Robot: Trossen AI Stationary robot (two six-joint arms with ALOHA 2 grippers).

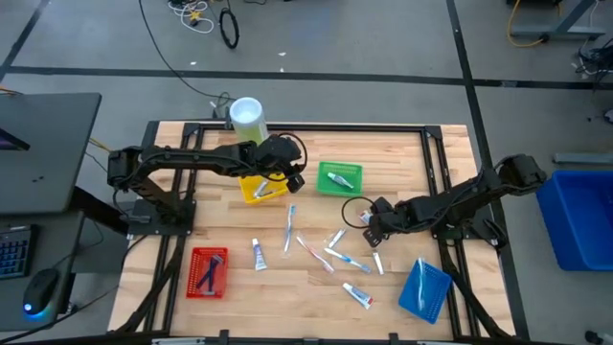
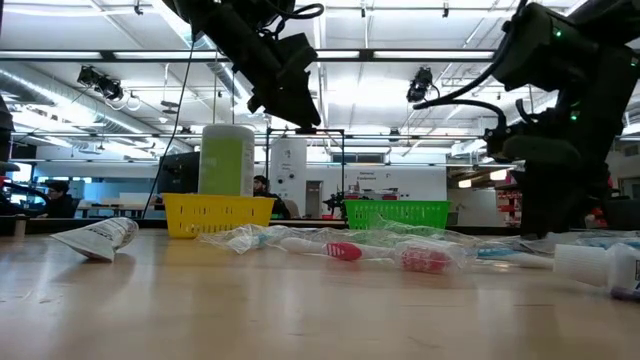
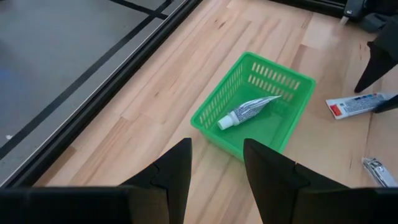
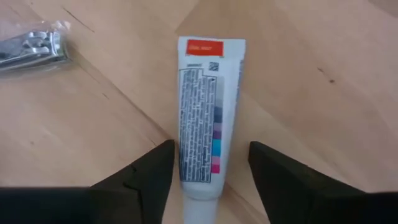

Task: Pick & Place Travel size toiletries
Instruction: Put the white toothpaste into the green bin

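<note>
Several travel toiletries lie loose on the wooden table: white tubes and slim toothbrushes. My right gripper is open and low over the table. Its fingers stand on either side of the cap end of a white tube with a red mark, which lies flat on the wood; I see no touch. My left gripper is open and empty, in the air between the yellow basket and the green basket. A white tube lies in the green basket.
A red basket holding dark sticks stands near the front left, and a blue basket at the front right. A white-lidded green canister stands behind the yellow basket. A wrapped nail clipper lies near the right gripper.
</note>
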